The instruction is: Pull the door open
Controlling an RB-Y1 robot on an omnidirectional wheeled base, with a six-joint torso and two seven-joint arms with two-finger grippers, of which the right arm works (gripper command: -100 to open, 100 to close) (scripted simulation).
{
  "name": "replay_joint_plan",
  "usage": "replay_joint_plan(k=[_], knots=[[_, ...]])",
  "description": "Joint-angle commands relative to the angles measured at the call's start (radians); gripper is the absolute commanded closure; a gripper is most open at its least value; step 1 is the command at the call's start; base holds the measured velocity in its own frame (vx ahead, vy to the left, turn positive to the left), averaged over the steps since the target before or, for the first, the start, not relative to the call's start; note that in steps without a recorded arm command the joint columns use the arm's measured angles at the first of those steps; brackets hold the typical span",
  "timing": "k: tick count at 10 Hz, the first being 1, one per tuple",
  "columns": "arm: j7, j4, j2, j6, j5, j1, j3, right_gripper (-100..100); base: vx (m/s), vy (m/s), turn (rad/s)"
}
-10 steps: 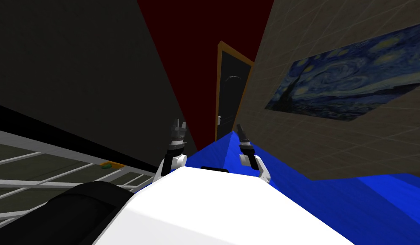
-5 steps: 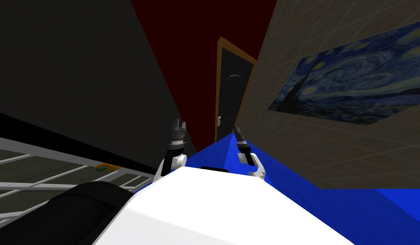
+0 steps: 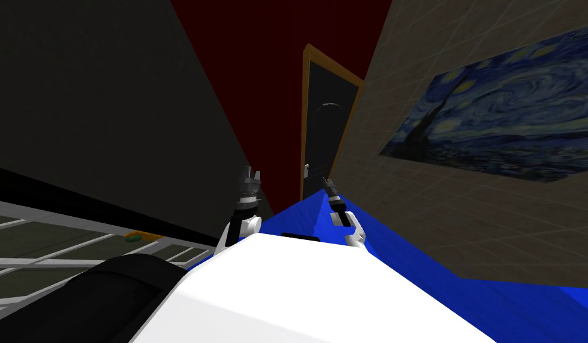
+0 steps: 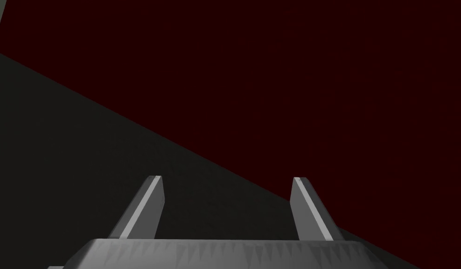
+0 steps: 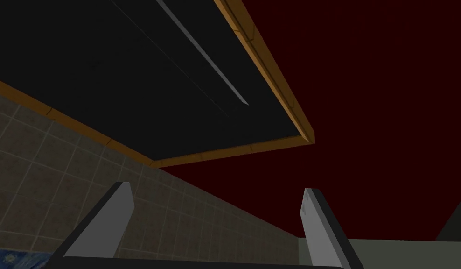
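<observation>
Blue floor (image 3: 299,217) runs under both arms down a narrow passage. Left gripper (image 3: 249,174) is raised beside a dark wall, fingers spread with nothing between them; it is idle.

Right gripper (image 3: 326,182) is extended forward, blades parted and empty. Tiled wall (image 3: 406,202) lies close on its outer side.

Just ahead of the right fingertips and slightly to their inner side is a small pale handle (image 3: 307,170), too small to read its shape. It sits on the dark door (image 3: 325,131), which looks shut inside its orange frame (image 3: 303,119). From the wrist, the door panel and frame corner lie ahead of the fingers; no handle sits between them.

Risks, as judged:
- Blades are not lined up on the handle. Closing now would catch air or the frame.
- Little room on the wall side. A sideways correction could scrape the tiles.
- Door swings toward me in a tight passage. It may hit my arm or body unless I back away while pulling.
</observation>
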Motion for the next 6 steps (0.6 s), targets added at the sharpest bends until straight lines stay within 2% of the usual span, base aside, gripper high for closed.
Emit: replay_joint_plan(k=[1,6], knots=[[0.026,0.046,0.003,-0.002,0.025,-0.023,0.003,-100,0.093,-0.069,0.049],[0.091,0.186,0.001,-0.004,0.095,-0.1,0.005,-100,0.09,-0.068,0.048]])
